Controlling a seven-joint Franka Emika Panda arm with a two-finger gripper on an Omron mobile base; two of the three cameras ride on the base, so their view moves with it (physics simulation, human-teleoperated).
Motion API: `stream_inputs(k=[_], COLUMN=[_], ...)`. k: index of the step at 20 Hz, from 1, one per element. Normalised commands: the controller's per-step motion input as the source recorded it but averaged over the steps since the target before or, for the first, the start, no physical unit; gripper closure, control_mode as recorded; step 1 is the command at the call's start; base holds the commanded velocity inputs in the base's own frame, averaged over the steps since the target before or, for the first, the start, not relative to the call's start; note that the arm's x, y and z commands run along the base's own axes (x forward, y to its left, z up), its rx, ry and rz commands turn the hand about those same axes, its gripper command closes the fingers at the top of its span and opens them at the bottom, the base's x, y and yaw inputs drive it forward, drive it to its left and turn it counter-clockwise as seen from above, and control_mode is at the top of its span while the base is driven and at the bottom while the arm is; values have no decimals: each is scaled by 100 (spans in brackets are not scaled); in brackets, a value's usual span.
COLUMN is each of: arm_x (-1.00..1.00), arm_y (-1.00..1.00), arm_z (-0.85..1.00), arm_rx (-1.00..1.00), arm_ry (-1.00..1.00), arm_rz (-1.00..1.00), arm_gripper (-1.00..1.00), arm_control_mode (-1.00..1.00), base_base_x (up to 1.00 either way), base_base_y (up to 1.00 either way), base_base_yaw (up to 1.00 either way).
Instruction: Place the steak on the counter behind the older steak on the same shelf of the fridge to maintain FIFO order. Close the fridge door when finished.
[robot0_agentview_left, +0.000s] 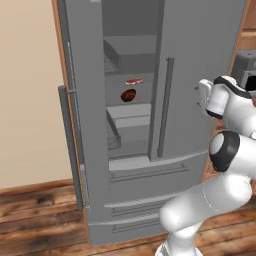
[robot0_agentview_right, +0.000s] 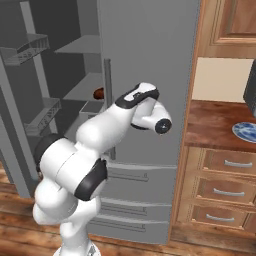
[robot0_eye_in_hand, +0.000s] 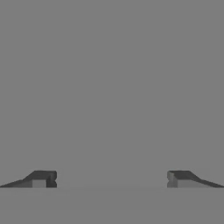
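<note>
Steak (robot0_agentview_left: 133, 81) lies flat on the fridge (robot0_agentview_left: 195, 60) shelf (robot0_agentview_left: 129, 103), behind the older steak (robot0_agentview_left: 128, 95) at its front edge. Gripper (robot0_eye_in_hand: 112, 180) (fingers spread, empty) faces plain grey; the open left door (robot0_agentview_left: 82, 125) waits well off to its left.

The fridge (robot0_agentview_left: 195, 45) is standing with its left door (robot0_agentview_left: 82, 125) swung wide, leaving a tall gap into the compartment, while the shut right door is blocking the other half. On the shelf (robot0_agentview_left: 131, 101) the older steak (robot0_agentview_left: 128, 95) is sitting at the front with the steak (robot0_agentview_left: 133, 81) behind it, taking up the middle. The hand (robot0_eye_in_hand: 112, 179) is facing a plain grey surface, fingers (robot0_eye_in_hand: 41, 179) spread with nothing between them.
</note>
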Motion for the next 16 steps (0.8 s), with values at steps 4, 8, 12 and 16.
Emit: stream_inputs(k=[4, 8, 12, 16], arm_x=[36, 26, 27, -83], arm_y=[0, 0, 4, -23], arm_z=[0, 0, 7, 77], arm_rx=[0, 0, -4, -2], arm_ry=[0, 5, 26, 3], arm_rz=[-26, -18, -2, -7], arm_gripper=[-100, -100, -100, -100], arm_control_mode=[-100, -100, -100, -100], base_base_x=[0, 0, 0, 0], base_base_y=[0, 0, 0, 0], base_base_yaw=[0, 0, 0, 0])
